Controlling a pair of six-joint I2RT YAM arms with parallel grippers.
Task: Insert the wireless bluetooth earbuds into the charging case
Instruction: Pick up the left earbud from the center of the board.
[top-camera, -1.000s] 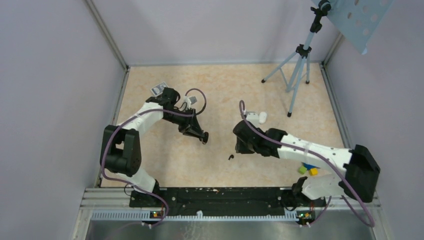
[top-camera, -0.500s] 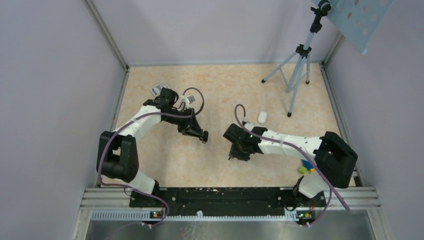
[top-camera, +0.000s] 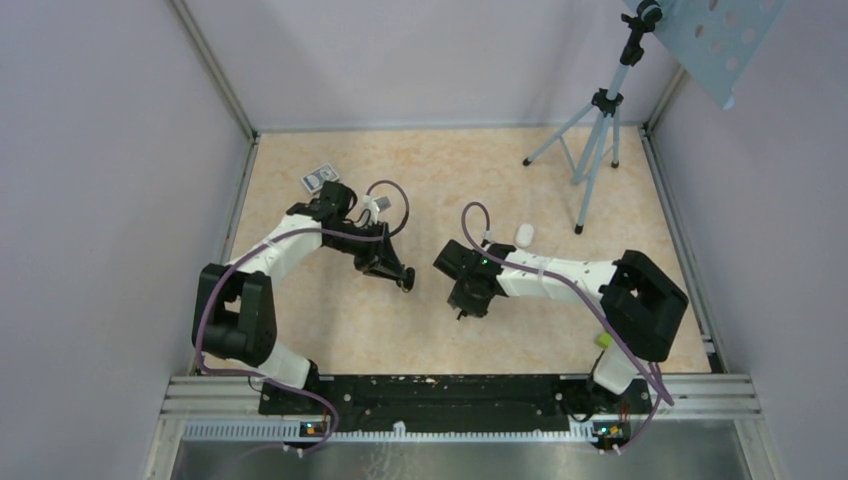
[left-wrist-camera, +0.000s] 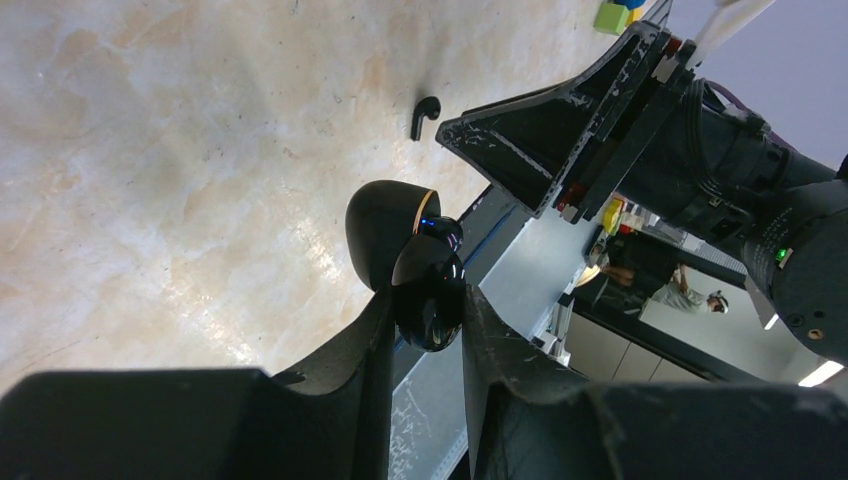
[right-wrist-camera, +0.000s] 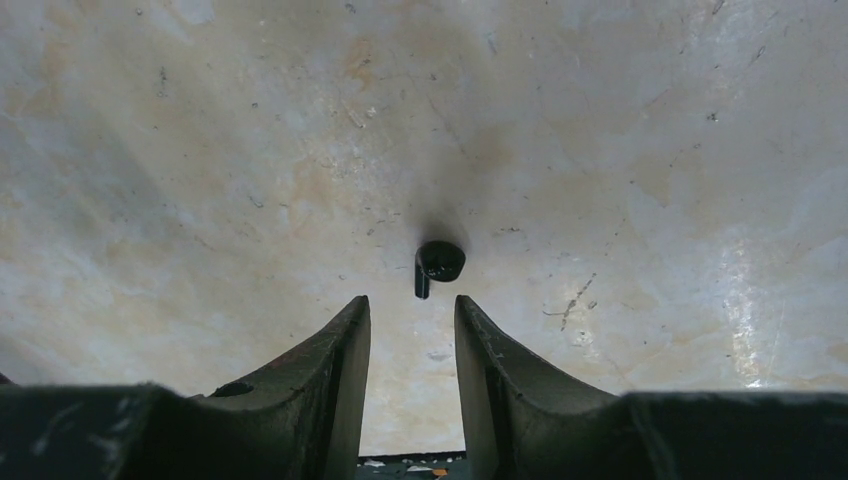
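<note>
Beige marbled table (top-camera: 480, 165), pale walls all round. Closest in, the right gripper (right-wrist-camera: 410, 305) hangs just above a small black earbud (right-wrist-camera: 437, 262) lying on the table, jaws partly apart, nothing in them. Further back, the left gripper (left-wrist-camera: 428, 300) is clamped tight on the black charging case (left-wrist-camera: 385, 225), which looks open. Tripod (top-camera: 597, 150) at the back.

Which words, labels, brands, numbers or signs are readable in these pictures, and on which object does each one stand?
None can be read.
The small grey-and-white printed card at the far left of the table: print too small to read.
The glossy black charging case: no lettering visible.
</note>
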